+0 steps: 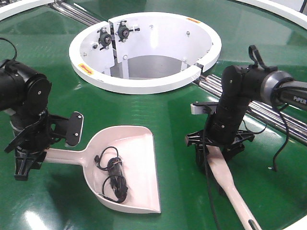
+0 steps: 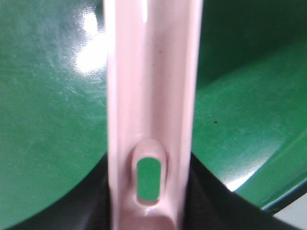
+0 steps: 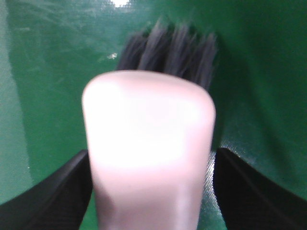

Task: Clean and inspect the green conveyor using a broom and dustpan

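**A:** Nearest first?

**B:** Dustpan [image 1: 129, 158], cream-pink, lies flat on the glossy conveyor [image 1: 177, 120], near-left, with its mouth toward the right. A tangle of black cable [image 1: 112, 175] sits in the scoop. Broom [image 1: 235, 191], same cream-pink, is near-right with its handle running to the near edge. The wrist view shows dark bristles [image 3: 168, 48] down on the belt.

**A:** Grippers?

**B:** Left gripper [image 1: 29, 160] pinches the slotted end of the dustpan's handle, jaws snug on both sides. Right gripper [image 1: 218, 155] stands over the broom, its fingers [image 3: 53, 201] pressed against the paddle's edges.

**A:** Beyond?

**B:** White ring hub [image 1: 144, 84] at centre, well clear of both tools. Silver rollers [image 1: 211, 82] run off its right side behind the right arm.
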Robot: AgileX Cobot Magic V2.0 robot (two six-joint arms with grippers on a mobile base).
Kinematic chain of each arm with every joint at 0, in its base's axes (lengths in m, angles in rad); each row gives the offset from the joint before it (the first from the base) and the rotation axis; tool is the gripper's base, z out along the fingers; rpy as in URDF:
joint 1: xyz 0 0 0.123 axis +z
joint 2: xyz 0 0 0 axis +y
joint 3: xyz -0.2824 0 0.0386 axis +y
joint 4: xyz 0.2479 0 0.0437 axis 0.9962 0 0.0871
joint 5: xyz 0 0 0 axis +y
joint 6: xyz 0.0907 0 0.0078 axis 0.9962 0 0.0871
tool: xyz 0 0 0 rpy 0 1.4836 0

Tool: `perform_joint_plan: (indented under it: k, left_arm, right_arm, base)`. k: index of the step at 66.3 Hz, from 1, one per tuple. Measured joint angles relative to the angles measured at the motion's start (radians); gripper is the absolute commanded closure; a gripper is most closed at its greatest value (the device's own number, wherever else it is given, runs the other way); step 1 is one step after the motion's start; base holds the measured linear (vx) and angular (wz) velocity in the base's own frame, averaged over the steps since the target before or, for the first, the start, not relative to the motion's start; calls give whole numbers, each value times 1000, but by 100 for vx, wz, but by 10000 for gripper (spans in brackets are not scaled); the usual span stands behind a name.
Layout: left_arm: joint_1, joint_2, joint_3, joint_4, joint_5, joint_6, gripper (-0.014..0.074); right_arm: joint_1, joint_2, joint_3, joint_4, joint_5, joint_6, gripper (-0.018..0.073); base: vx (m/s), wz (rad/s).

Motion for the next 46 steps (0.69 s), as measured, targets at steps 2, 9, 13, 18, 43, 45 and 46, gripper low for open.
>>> perform_joint_plan:
  k: [2, 9, 13, 18, 43, 45, 46]
  left_arm:
    - [0, 0, 0, 0, 0, 0, 619]
    - [0, 0, 0, 0, 0, 0, 619]
    - [0, 0, 0, 0, 0, 0, 619]
    - [0, 0, 0, 0, 0, 0, 619]
    - [0, 0, 0, -1, 0, 0, 619]
    - [0, 0, 0, -1, 0, 0, 619]
    - [0, 0, 0, -1, 0, 0, 619]
  right_arm:
    - [0, -8, 1, 0, 0, 0, 58]
    - [0, -53, 2, -6, -8, 0, 58]
    - [0, -94, 2, -11, -29, 0, 58]
    - [0, -151, 2, -18, -64, 0, 58]
    - [0, -482, 135, -80, -297, -21, 58]
    - [0, -516, 177, -82, -342, -29, 58]
    - [0, -533, 186, -82, -351, -32, 59]
  base:
    - [0, 0]
    - [0, 0]
    - [0, 0]
    - [0, 0]
    - [0, 0]
    - [0, 0]
    - [0, 0]
